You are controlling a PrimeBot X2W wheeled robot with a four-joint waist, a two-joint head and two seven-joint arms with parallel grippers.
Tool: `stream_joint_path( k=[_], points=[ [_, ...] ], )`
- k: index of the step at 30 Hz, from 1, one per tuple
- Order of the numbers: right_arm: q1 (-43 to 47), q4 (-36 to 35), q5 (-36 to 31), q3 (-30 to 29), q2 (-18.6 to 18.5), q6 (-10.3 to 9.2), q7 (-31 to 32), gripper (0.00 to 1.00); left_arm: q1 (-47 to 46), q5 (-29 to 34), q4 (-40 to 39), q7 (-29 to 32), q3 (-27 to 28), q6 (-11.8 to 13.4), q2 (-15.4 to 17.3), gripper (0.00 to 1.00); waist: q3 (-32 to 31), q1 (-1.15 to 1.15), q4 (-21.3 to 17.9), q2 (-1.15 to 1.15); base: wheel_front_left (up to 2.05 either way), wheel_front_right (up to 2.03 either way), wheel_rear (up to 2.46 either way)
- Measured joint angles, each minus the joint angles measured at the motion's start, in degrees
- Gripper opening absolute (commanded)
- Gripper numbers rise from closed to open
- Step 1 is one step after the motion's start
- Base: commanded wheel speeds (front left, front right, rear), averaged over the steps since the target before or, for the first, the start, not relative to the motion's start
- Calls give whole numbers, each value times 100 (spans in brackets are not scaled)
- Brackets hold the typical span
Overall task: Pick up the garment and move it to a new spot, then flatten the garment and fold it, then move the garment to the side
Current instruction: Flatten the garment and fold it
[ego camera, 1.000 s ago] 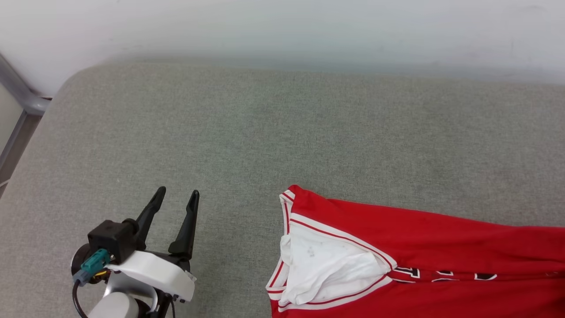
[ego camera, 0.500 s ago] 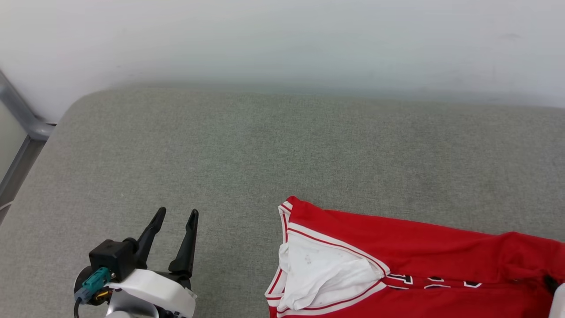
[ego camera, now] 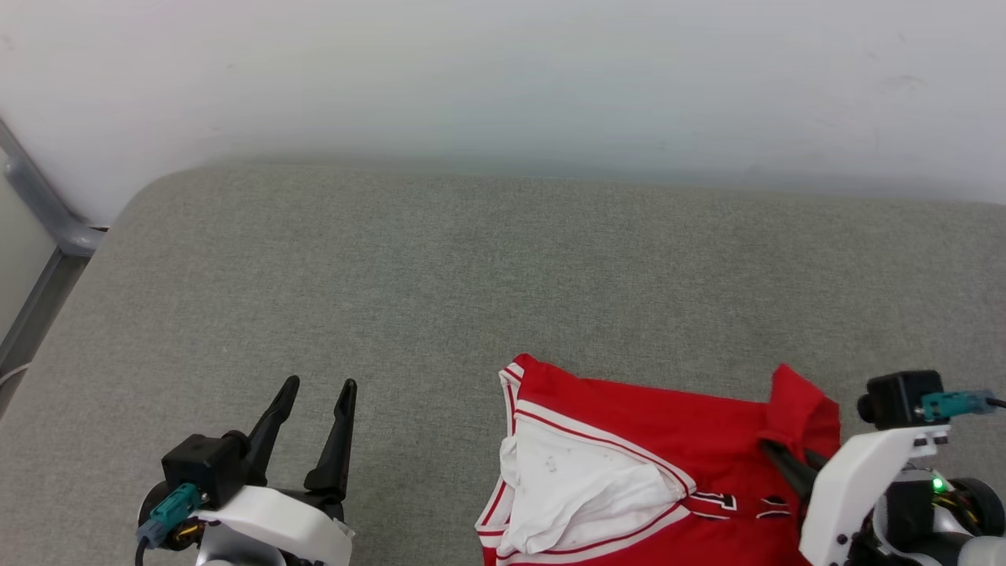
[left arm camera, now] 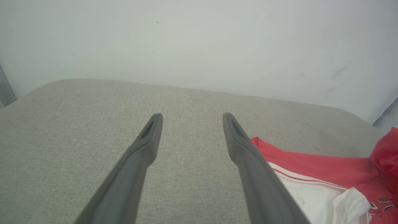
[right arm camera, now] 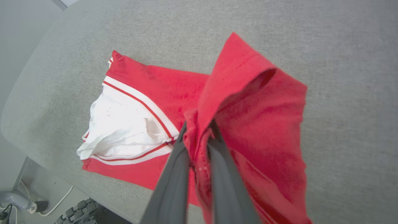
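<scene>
At the far left a grey metal frame (ego camera: 47, 228) marks the rounded corner of the padded grey surface (ego camera: 440, 267). The left gripper (ego camera: 321, 385) hovers above bare padding, fingers spread and holding nothing, much as it stood a second ago. Between it and the pale wall (ego camera: 503, 71) the surface lies unoccupied, which leaves wide room to the left and toward the far side. The garment (ego camera: 668, 424) lies right of centre along the near edge, its white sleeve (ego camera: 581, 479) and striped trim facing left. A second ago the red cloth ran flat out of the right side of the head view; now its right end stands raised and drawn leftward. The right gripper (ego camera: 786, 460) has come into view, and in the right wrist view its fingers are pinched tight on a bunched red fold (right arm camera: 242, 93). Judgement: a crosswise fold is under way, with flattening apparently done. The garment's near side sits close to the surface's near edge, so a pull toward the robot risks cloth sliding off
</scene>
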Motion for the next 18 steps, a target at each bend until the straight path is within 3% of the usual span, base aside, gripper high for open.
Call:
stream_joint_path(
  k=[6, 18],
  points=[
    [-299, -20, 132, 483, 422, 0, 171, 0, 8, 55, 47, 0, 47, -76, -40, 100, -26, 0, 104, 0, 0, 0, 0],
    [-744, 1004, 1004, 1547, 460, -1, -571, 0, 10, 107, 87, -8, 119, -140, -86, 100, 10, 0, 402, 0, 0, 0, 0]
  ],
)
